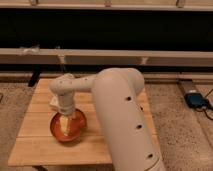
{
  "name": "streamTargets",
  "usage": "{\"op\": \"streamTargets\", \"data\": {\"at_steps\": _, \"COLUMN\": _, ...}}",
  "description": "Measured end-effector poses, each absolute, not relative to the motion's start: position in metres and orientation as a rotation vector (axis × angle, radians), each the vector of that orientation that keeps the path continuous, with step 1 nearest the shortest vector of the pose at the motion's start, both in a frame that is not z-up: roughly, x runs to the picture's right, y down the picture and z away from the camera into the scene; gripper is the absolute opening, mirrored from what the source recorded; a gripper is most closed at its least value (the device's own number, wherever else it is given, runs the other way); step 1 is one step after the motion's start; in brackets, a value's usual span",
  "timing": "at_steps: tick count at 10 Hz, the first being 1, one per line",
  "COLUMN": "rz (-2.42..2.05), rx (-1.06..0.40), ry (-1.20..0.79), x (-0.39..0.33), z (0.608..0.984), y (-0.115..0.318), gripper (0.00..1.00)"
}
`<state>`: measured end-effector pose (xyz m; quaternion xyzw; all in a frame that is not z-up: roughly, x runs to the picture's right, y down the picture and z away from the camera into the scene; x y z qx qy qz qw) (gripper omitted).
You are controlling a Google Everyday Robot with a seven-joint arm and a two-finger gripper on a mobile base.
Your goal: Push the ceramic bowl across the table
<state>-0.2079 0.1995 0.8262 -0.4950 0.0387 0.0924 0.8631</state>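
The orange-red ceramic bowl (68, 130) sits on the light wooden table (37, 145), near its front middle. My white arm reaches over from the right, and the gripper (66, 123) points down into the bowl, its tips inside the rim. The gripper covers the middle of the bowl.
A small white object (53, 101) lies on the table just behind the gripper's wrist. A long low bench or rail (150, 57) runs behind the table. A blue device (194, 99) lies on the speckled floor at the right.
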Motion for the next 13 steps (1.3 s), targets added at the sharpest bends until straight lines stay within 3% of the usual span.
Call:
{"op": "streamTargets", "data": {"at_steps": 5, "rz": 0.217, "rx": -1.002, "ry": 0.070, "x": -0.201, "z": 0.836, "y": 0.187, "gripper": 0.80}}
{"op": "streamTargets", "data": {"at_steps": 10, "rz": 0.305, "rx": -0.897, "ry": 0.018, "x": -0.166, "z": 0.876, "y": 0.118, "gripper": 0.80}}
{"op": "streamTargets", "data": {"at_steps": 13, "rz": 0.322, "rx": -0.852, "ry": 0.019, "x": -0.159, "z": 0.886, "y": 0.103, "gripper": 0.80}}
